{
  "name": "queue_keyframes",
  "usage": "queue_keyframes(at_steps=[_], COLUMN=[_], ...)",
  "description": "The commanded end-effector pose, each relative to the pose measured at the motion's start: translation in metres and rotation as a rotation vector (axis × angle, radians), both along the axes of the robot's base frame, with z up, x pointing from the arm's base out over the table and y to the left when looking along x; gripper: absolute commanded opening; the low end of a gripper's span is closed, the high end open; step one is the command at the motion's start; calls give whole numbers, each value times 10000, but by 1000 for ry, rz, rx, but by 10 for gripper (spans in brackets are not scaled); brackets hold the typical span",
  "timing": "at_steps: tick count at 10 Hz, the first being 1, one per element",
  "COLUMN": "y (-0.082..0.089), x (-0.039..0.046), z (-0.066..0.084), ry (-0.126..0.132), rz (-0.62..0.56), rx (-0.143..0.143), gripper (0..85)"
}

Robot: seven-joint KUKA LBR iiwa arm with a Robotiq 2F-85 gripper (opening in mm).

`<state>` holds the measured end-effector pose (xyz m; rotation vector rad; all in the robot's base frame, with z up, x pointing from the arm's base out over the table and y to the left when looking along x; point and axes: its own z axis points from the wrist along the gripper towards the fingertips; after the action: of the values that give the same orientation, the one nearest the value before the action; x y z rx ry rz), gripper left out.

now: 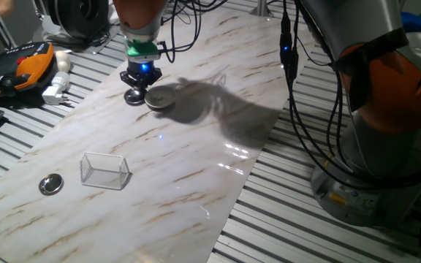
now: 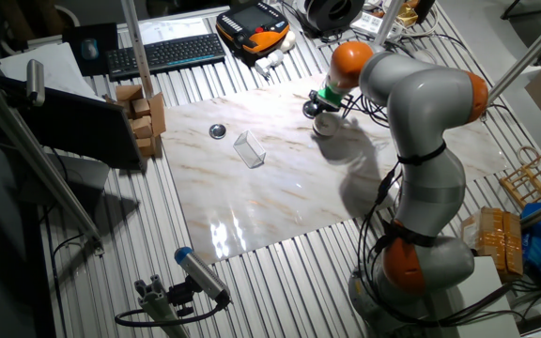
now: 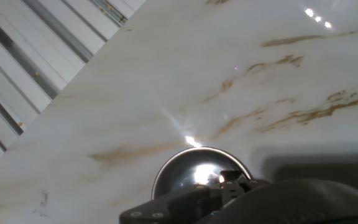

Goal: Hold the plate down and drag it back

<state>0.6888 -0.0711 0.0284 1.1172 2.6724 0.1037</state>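
Observation:
The plate (image 1: 162, 98) is a small round pale dish on the marble board, near its far left edge; it also shows in the other fixed view (image 2: 326, 127). My gripper (image 1: 134, 95) points down with its tips at the plate's left rim, touching or nearly touching the board, and its fingers look shut together. It also shows in the other fixed view (image 2: 314, 109). In the hand view a round shiny dish-like shape (image 3: 194, 169) lies just under the dark fingers (image 3: 229, 199); I cannot tell whether it is the plate.
A clear plastic box (image 1: 105, 171) and a small shiny metal disc (image 1: 50, 184) lie on the board's near left. An orange tool (image 1: 31, 64) and white plugs (image 1: 57, 88) sit on the slatted table beyond the board's edge. Cables (image 1: 298, 88) hang at the right.

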Motion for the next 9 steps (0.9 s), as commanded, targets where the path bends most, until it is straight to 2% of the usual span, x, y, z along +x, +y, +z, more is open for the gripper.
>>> queue_keyframes(at_steps=[1,5,9], y=[-10,-56,-70], x=[-6,-37,-46], z=[0,-12,-17], ry=[-2,-6,0], rz=[2,3,3], rx=[-2,-8,-5], gripper=[0,0,0])
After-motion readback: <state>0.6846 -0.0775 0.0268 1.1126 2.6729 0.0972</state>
